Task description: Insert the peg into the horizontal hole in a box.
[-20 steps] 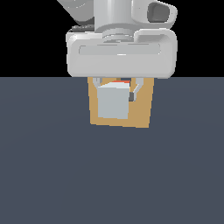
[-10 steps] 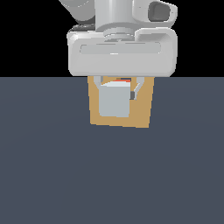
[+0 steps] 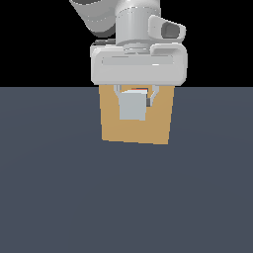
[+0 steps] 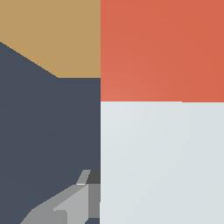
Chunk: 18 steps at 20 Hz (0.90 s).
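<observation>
Gripping the peg (image 3: 132, 107) tight, the gripper (image 3: 134, 99) holds it level before the box (image 3: 160, 123), orange end leading.

white-orange peg (image 3: 132, 106), before tan box (image 3: 137, 123)

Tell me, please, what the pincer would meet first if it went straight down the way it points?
Probably the dark floor. The pincer points down, holding the peg in front of the box; depth is unclear.
</observation>
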Each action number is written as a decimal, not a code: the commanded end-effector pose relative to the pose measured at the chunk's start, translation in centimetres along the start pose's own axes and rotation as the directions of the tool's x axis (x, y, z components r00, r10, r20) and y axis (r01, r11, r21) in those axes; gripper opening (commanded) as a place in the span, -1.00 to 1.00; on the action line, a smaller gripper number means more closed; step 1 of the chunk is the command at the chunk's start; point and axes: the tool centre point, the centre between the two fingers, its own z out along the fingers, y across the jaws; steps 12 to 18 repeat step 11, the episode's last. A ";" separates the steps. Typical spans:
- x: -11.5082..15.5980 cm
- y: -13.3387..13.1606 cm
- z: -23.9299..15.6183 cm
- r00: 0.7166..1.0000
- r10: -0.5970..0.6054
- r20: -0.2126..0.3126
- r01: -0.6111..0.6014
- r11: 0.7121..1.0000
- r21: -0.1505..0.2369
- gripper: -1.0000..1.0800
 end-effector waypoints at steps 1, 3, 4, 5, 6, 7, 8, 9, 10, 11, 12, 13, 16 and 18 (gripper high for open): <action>2.4 0.1 -0.4 1.000 -0.001 -0.002 0.001 1.000 -0.008 -1.00; 3.9 0.1 -0.4 1.000 -0.001 -0.002 0.001 1.000 -0.008 -1.00; 4.6 0.2 -0.4 1.000 -0.001 -0.002 0.001 1.000 -0.008 -1.00; 5.1 0.2 -0.5 1.000 -0.001 -0.002 0.001 1.000 -0.009 -1.00; 5.6 0.2 -0.5 1.000 -0.001 -0.002 0.001 1.000 -0.009 -1.00; 6.0 0.2 -0.5 1.000 -0.001 -0.002 0.001 1.000 -0.009 -1.00; 6.3 0.3 -0.5 1.000 -0.001 -0.002 0.001 1.000 -0.009 -1.00; 6.5 0.3 -0.5 1.000 -0.001 -0.002 0.001 1.000 -0.009 -1.00; 6.6 0.3 -0.5 1.000 -0.001 -0.002 0.001 1.000 -0.009 -1.00; 6.7 0.3 -0.5 1.000 -0.001 -0.002 0.001 1.000 -0.009 -1.00; 6.7 0.3 -0.5 1.000 -0.001 -0.002 0.001 1.000 -0.009 -1.00; 6.7 0.3 -0.5 1.000 -0.001 -0.002 0.001 1.000 -0.009 -1.00; 6.7 0.3 -0.5 1.000 -0.001 -0.002 0.001 1.000 -0.009 -1.00; 6.7 0.3 -0.5 1.000 -0.001 -0.002 0.001 1.000 -0.009 -1.00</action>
